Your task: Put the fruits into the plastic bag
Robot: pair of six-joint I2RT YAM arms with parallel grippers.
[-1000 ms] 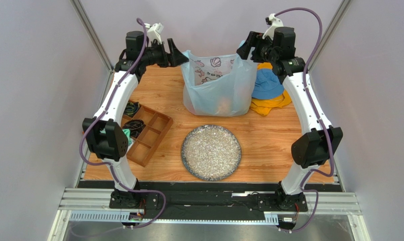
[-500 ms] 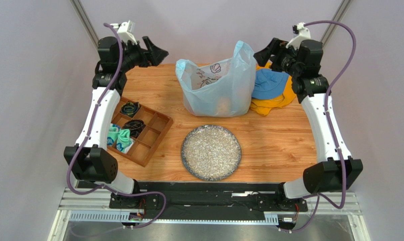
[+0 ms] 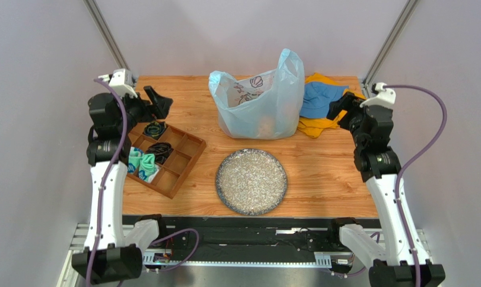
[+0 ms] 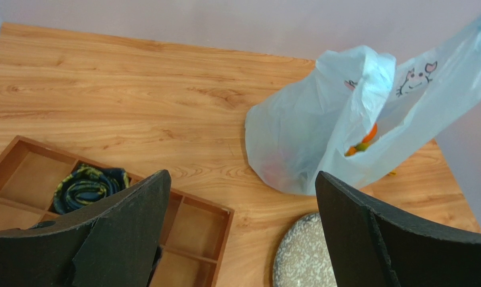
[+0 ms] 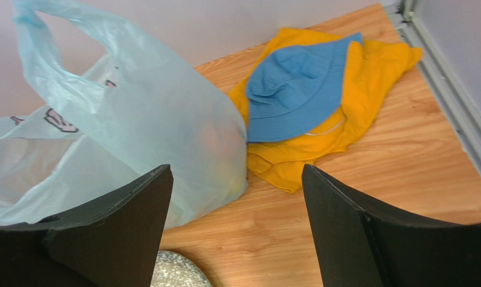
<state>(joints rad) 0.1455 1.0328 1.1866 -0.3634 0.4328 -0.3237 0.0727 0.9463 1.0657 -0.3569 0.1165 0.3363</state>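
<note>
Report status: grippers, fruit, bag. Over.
Left gripper open, right gripper open, both apart from bag. Fruit seen inside bag, none outside. Nothing blocking.

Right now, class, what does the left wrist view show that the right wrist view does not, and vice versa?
Left wrist only: the wooden tray with a dark coiled item, and fruits inside the plastic bag. Right wrist only: the blue hat on the yellow cloth. Both: that bag, the speckled plate, the table.
</note>
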